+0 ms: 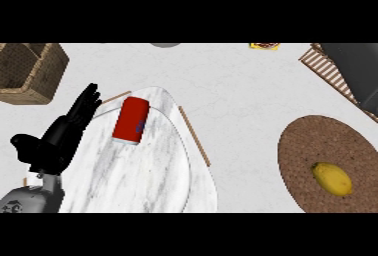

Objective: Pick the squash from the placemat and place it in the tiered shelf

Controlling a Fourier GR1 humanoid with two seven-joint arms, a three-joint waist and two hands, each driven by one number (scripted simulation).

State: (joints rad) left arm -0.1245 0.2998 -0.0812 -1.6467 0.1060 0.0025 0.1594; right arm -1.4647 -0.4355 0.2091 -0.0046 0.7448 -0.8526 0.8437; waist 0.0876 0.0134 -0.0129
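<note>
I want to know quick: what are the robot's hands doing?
Left hand: open, fingers straight, holding nothing.
Right hand: not in view.

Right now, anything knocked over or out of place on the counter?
Yes: the red can lies on its side on the white marble shelf, beside the open left hand. The yellow squash sits on the round placemat, as expected.

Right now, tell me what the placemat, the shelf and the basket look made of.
Placemat: looks like woven brown fibre, matte, with a fine mesh-like texture.
Shelf: the tiers look like polished white marble with grey veining, on thin wood-coloured rods; it could as well be a marble-look surface.
Basket: seems to be wicker, matte brown, with a coarse weave on its walls.
</note>
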